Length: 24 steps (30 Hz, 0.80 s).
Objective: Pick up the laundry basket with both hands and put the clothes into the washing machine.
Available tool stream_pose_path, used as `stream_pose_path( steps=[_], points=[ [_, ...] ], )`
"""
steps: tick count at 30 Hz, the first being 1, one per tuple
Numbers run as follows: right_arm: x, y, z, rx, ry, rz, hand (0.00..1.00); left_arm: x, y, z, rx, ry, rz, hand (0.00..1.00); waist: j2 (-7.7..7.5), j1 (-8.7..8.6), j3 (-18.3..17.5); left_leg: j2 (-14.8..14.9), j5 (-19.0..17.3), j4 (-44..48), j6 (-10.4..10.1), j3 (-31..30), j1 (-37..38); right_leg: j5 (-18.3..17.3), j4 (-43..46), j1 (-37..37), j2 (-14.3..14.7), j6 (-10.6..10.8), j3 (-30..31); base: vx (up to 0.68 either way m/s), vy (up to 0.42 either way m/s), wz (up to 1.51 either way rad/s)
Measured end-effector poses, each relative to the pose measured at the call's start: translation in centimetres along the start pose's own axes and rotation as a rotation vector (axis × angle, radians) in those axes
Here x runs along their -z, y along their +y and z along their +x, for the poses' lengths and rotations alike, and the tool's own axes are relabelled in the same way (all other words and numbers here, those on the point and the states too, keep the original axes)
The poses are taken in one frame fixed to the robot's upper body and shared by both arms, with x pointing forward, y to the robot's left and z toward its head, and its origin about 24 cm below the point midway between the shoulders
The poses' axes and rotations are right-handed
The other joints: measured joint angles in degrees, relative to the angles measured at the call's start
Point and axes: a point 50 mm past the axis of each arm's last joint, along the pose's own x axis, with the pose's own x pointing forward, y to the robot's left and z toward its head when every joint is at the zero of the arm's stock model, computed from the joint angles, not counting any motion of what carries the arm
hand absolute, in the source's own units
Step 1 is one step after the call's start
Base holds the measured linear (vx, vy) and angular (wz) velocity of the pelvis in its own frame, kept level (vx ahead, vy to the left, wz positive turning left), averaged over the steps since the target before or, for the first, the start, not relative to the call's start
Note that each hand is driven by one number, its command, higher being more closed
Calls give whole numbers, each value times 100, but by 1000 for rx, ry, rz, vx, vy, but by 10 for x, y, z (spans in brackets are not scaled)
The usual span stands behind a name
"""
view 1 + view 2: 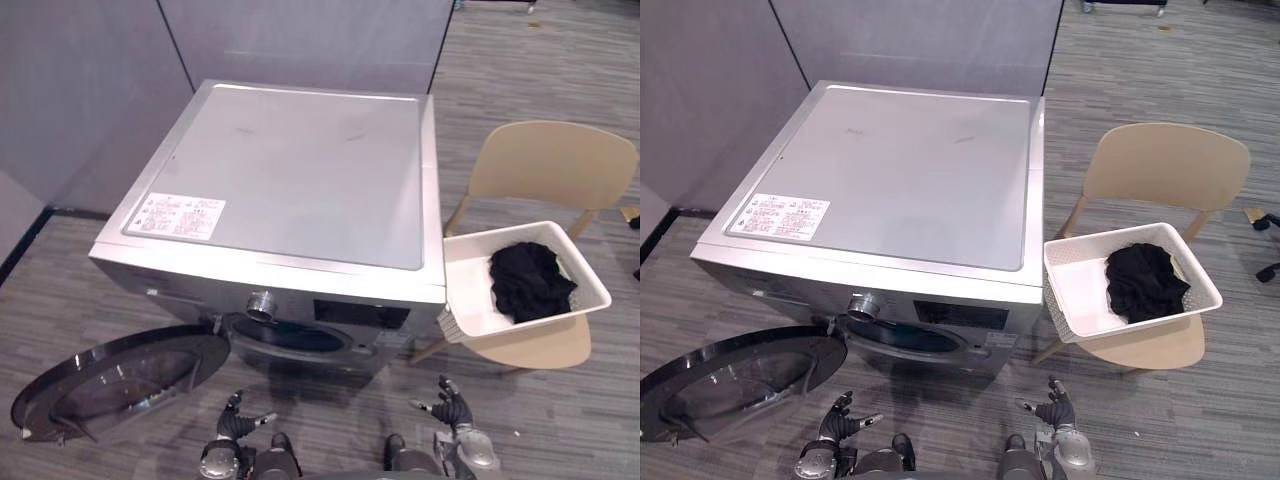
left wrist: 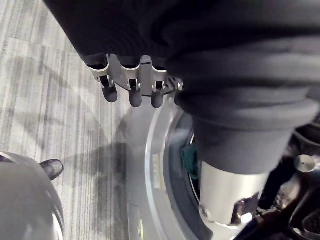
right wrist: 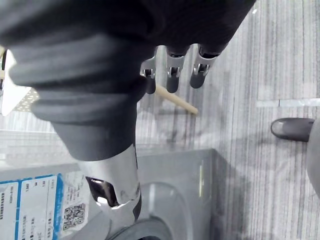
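Left robot hand (image 1: 232, 425) and right robot hand (image 1: 452, 408) hang low at the near edge of the scene, well apart, each with fingers loosely spread and empty. In the wrist views, the left fingers (image 2: 130, 95) and the right fingers (image 3: 171, 80) reach out nearly straight over the grey striped floor (image 1: 560, 420). Just beyond the hands stands a silver-grey front-loading washing machine (image 1: 290, 170), its round door (image 1: 120, 380) swung wide to the robot's left and its drum opening (image 1: 290, 338) uncovered beneath a metal dial (image 1: 260, 304). A printed sticker (image 1: 178, 215) sits on the near left corner of its flat top. To the machine's right, just beside it, a white laundry basket (image 1: 470, 285) rests on the seat of a beige chair (image 1: 555, 165), holding a heap of black clothes (image 1: 530, 280) at the end away from the machine. Grey partition panels (image 1: 80, 90) stand behind the machine.
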Motion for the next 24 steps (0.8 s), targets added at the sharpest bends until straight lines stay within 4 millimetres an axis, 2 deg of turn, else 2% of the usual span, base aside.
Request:
stream_pose_path(
  steps=[5, 7, 8, 9, 10, 11, 12, 13, 15, 16, 17, 18, 19, 20, 21, 22, 23, 24],
  points=[
    [3, -1, 0, 4, 14, -2, 0, -5, -6, 3, 28, -8, 27, 0, -39, -4, -25, -95, 162, -449, 17, 228, 260, 476, -592, -21, 89, -18, 478, -70, 26, -47],
    [-5, 1, 4, 0, -8, -1, 0, -3, -6, 2, 31, -3, 46, 0, -62, -2, -27, -92, 160, -450, 17, 503, 271, 664, -665, -257, 137, -20, 889, -123, 19, -115],
    [-15, 4, 8, -6, -32, -2, 0, -3, -6, 3, 29, -2, 48, 0, -89, -13, -13, -74, 105, -405, 28, 763, 233, 828, -759, -468, 163, -89, 962, -105, 10, -106],
    [-21, 6, 10, -10, -48, -1, 0, -4, -5, 4, 27, -6, 50, 0, -115, -22, 2, -54, 46, -360, 65, 922, 195, 765, -830, -543, 151, -428, 798, -160, 61, -207],
    [-32, 11, 15, -12, -71, -3, 0, -5, -5, 4, 32, 0, 69, 0, -16, 108, -6, 49, -387, -320, 67, 1054, 139, 346, -1051, -639, 58, -1710, -792, -108, 57, -184],
    [-36, 13, 16, -17, -82, -3, 0, -4, -5, 4, 32, 2, 71, 0, -3, 156, -8, 80, -385, -343, 108, 1098, 158, 239, -1061, -636, 17, -1828, -1161, -120, 85, -282],
    [-49, 23, 20, -48, -120, -9, 0, -3, -3, 4, 33, 7, 84, 0, -47, 261, 27, 273, -226, -205, 204, 1576, 275, 180, -505, -796, -326, -1672, -2528, -25, -9, -250],
    [-55, 29, 21, -68, -136, -21, 0, -3, 2, 5, 36, 12, 112, 0, -119, 276, 21, 395, -360, 52, 155, 2155, 422, 14, 279, -910, -761, -1619, -3434, -8, -30, -261],
    [-55, 29, 21, -68, -138, -24, 0, -7, 5, 7, 31, 1, 126, 0, -199, 287, -14, 582, -521, 502, 19, 2620, 622, 91, 1125, -890, -1022, -1603, -3654, 59, -155, -171],
    [-52, 28, 20, -66, -129, -25, 0, -10, 6, 9, 31, -10, 137, 0, -276, 247, -56, 583, -585, 644, -70, 2768, 726, 253, 1076, -768, -974, -1202, -3546, 78, -229, -165],
    [-54, 23, 21, -57, -134, -36, 0, -18, 1, 11, 39, -30, 132, 0, -200, 233, -40, 800, -746, 814, -129, 2821, 854, 371, 886, -769, -655, -679, -3255, 65, -182, -130],
    [-56, 22, 22, -55, -141, -43, 0, -22, -1, 12, 42, -42, 128, 0, -92, 225, 6, 935, -802, 935, -189, 2865, 899, 366, 811, -798, -478, -688, -3109, 61, -173, -152],
    [-58, 22, 23, -58, -149, -57, 0, -27, -4, 14, 48, -58, 119, 0, 14, 223, 58, 1226, -825, 1334, -213, 3002, 919, 247, 796, -915, -262, -770, -2836, 84, -167, -151],
    [-58, 20, 23, -64, -149, -80, 0, -28, -8, 13, 53, -60, 106, 0, 94, 225, 103, 1580, -798, 2033, 93, 2885, 822, 170, 817, -963, -41, -828, -2562, 72, -128, -150],
    [-55, 18, 22, -61, -141, -85, 0, -27, -11, 12, 59, -57, 97, 0, 141, 222, 133, 1749, -720, 2476, 475, 2665, 689, 140, 800, -931, 122, -865, -2443, 103, -180, -129],
    [-51, 17, 21, -58, -130, -89, 0, -26, -17, 11, 73, -55, 86, 0, 197, 223, 195, 1942, -582, 3164, 835, 2035, 425, 124, 677, -819, 282, -889, -2224, 102, -142, -129],
    [-50, 13, 21, -49, -128, -96, 0, -23, -28, 7, 98, -54, 65, 0, 227, 228, 308, 1579, -916, 3752, 369, 711, -113, 116, 464, -639, 467, -904, -1954, 136, -149, -125],
    [-51, 11, 21, -44, -130, -100, 0, -23, -31, 6, 107, -55, 66, 0, 284, 243, 318, 1334, -1018, 3808, 212, 310, -307, 112, 392, -568, 506, -915, -1870, 168, -71, -127]
  ],
)
